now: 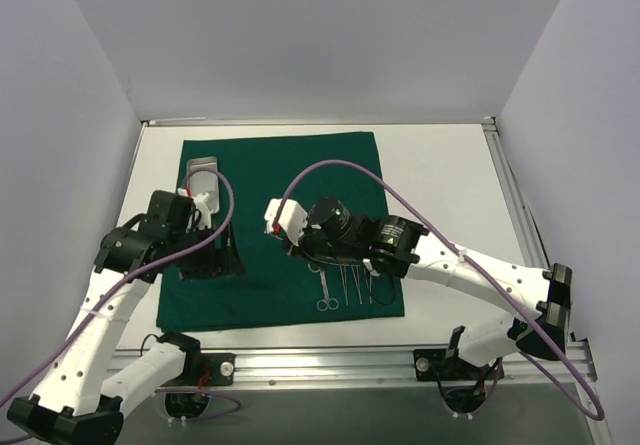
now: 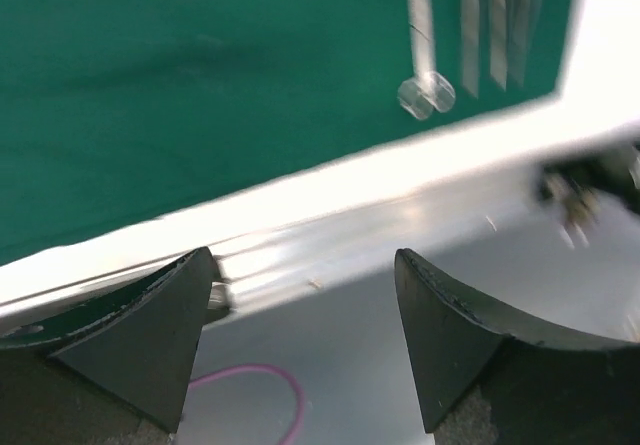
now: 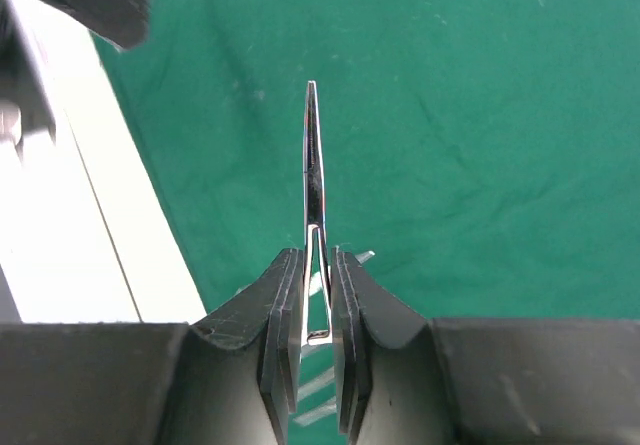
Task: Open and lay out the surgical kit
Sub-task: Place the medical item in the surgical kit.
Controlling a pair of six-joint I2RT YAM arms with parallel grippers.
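Tweezers [image 3: 313, 165] are clamped in the right tool [image 3: 315, 260] over the middle of the green cloth [image 1: 290, 165], their long axis in line with the fingers and tips pointing ahead. The row of steel instruments [image 1: 348, 283] lies just nearward, axes running far-to-near. The left tool [image 2: 302, 260], nearer the tray [image 1: 203, 168], hangs with jaws apart.
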